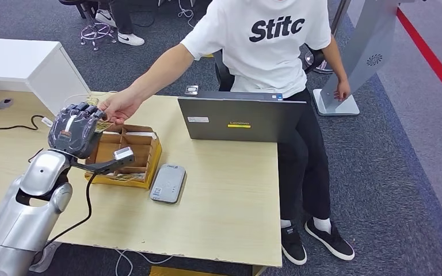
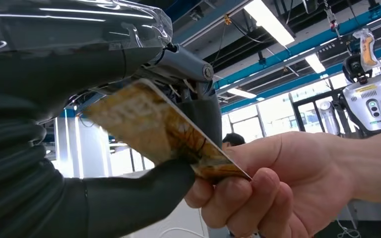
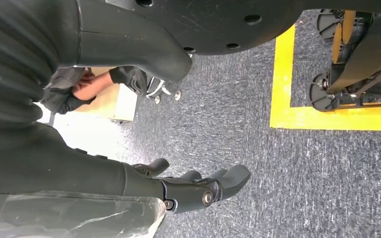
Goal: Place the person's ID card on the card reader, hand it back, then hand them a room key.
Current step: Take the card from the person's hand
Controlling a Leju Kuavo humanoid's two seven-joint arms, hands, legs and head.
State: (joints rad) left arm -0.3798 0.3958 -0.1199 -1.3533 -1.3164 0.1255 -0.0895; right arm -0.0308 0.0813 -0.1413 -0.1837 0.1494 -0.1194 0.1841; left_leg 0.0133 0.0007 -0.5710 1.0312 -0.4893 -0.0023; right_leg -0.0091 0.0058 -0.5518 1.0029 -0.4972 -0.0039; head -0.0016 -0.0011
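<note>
My left hand (image 1: 75, 129) is raised over the table's left part, above the wooden card box (image 1: 131, 156). It pinches a yellowish patterned card (image 2: 163, 131) between thumb (image 2: 129, 198) and fingers. The person's hand (image 1: 118, 106) grips the same card's other end (image 2: 273, 183). The grey card reader (image 1: 168, 183) lies flat on the table beside the box, nothing on it. My right hand (image 3: 198, 188) hangs over the carpet, fingers loosely apart, holding nothing.
A closed-back Lenovo laptop (image 1: 242, 119) stands open at the table's far edge, in front of the person in a white T-shirt (image 1: 270, 40). A white cabinet (image 1: 23, 66) stands at the far left. Cables (image 1: 11, 126) run across the left of the wooden table (image 1: 224, 213).
</note>
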